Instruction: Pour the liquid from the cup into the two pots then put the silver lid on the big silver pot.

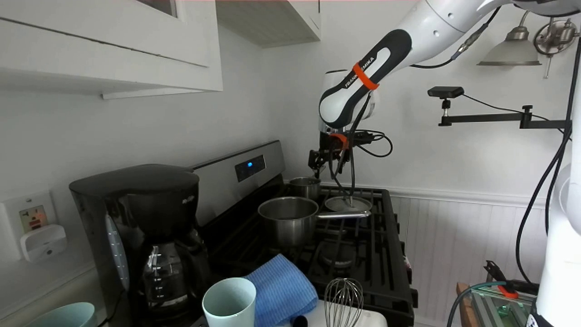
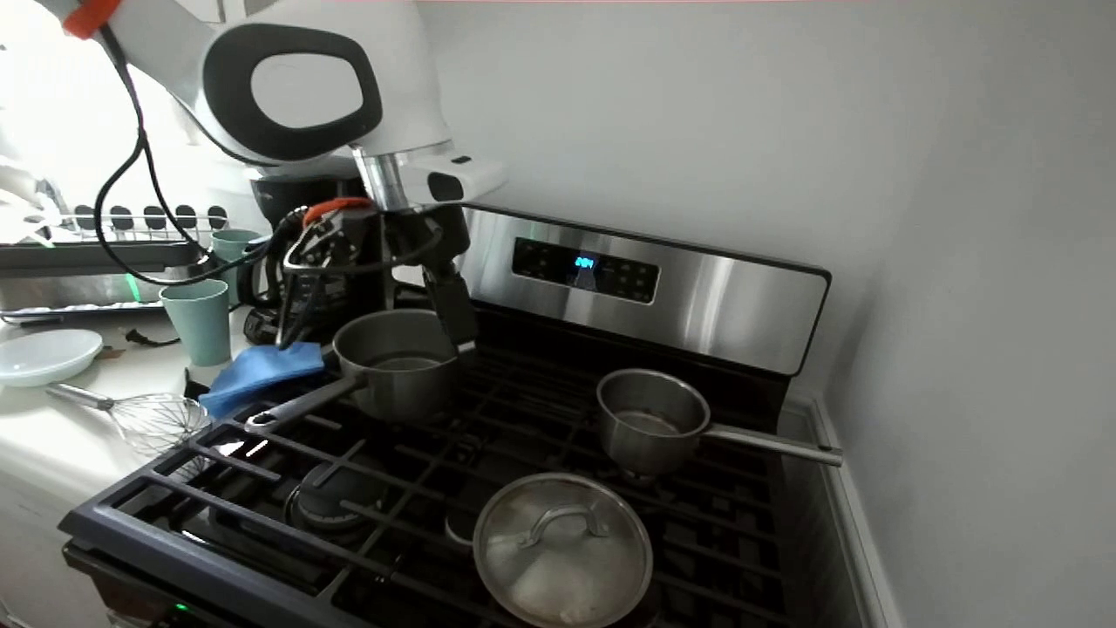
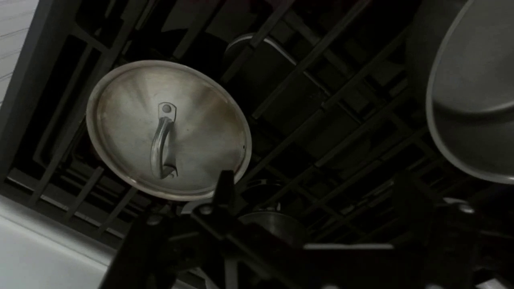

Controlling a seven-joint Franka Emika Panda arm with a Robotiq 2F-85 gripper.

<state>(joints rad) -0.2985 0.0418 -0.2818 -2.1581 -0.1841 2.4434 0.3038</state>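
The silver lid (image 1: 336, 205) lies handle-up on the stove grate, also in an exterior view (image 2: 514, 567) and the wrist view (image 3: 200, 132). The big silver pot (image 1: 288, 227) stands near the coffee maker; it also shows in an exterior view (image 2: 405, 388) and the wrist view (image 3: 474, 92). The smaller pot (image 1: 306, 190) stands at the back far burner (image 2: 645, 445). The mint cup (image 1: 233, 306) stands upright on the counter (image 2: 200, 323); its contents cannot be told. My gripper (image 3: 313, 178) is open and empty above the stove (image 1: 326, 169), between lid and big pot in the wrist view.
A black coffee maker (image 1: 136, 200) with glass carafe stands beside the stove. A blue cloth (image 1: 283, 290) and a whisk (image 1: 343, 299) lie on the counter by the cup. The stove's control panel (image 2: 697, 305) rises behind the pots. Pot handles stick out over the grates.
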